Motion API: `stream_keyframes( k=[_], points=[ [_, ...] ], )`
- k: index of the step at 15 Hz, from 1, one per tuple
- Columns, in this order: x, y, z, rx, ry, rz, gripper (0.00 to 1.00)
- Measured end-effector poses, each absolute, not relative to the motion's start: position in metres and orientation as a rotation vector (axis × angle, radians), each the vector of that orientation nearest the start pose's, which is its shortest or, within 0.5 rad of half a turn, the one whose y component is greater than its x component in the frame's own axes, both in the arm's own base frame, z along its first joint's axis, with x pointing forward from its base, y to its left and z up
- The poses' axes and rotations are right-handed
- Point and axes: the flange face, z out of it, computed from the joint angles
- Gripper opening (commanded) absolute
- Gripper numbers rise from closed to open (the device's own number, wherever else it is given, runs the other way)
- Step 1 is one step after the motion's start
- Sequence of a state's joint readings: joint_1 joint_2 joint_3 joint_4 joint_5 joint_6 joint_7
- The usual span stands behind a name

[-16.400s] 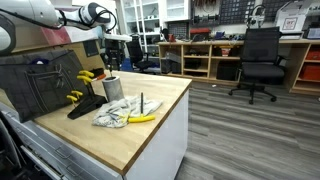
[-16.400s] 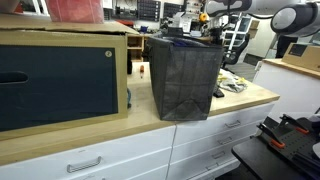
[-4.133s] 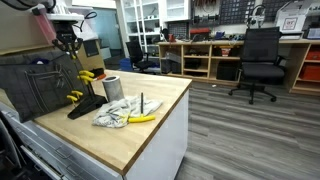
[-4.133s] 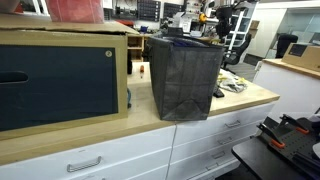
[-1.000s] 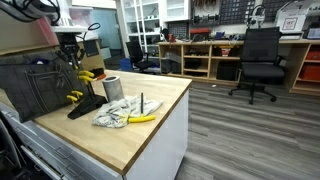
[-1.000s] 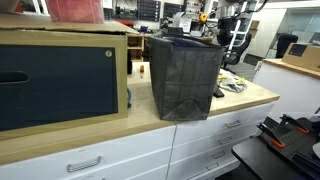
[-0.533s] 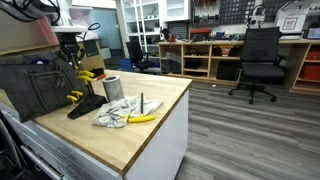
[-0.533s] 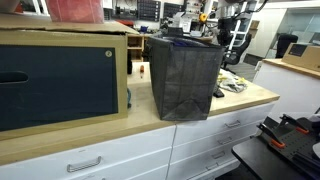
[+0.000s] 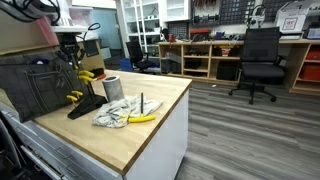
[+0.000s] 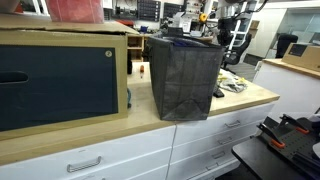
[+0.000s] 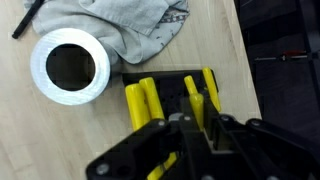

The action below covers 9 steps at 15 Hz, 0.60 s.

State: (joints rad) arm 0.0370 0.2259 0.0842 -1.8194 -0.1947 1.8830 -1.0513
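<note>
In an exterior view the gripper (image 9: 70, 66) is hanging over the yellow-handled tools (image 9: 84, 75) at the edge of the table (image 9: 150, 120), beside the dark bin (image 9: 40, 88); in an exterior view that bin (image 10: 185, 75) is hiding them; the wrist view is showing jaws pinched nearly together above those tools (image 11: 145, 100), where squaring up the yellow-tipped tool they already hold before setting it down seems wise

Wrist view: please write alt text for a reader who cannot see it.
The black end effector, closed, hangs over yellow-handled tools in a black holder on a wooden tabletop. A metal cup stands beside the holder, and a grey cloth lies beyond.
</note>
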Motion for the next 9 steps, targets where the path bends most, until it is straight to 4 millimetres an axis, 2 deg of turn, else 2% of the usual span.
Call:
stream_keyframes(
  k=[9],
  points=[
    [0.587, 0.052, 0.402, -2.590, -1.857, 0.358, 0.04]
  ],
)
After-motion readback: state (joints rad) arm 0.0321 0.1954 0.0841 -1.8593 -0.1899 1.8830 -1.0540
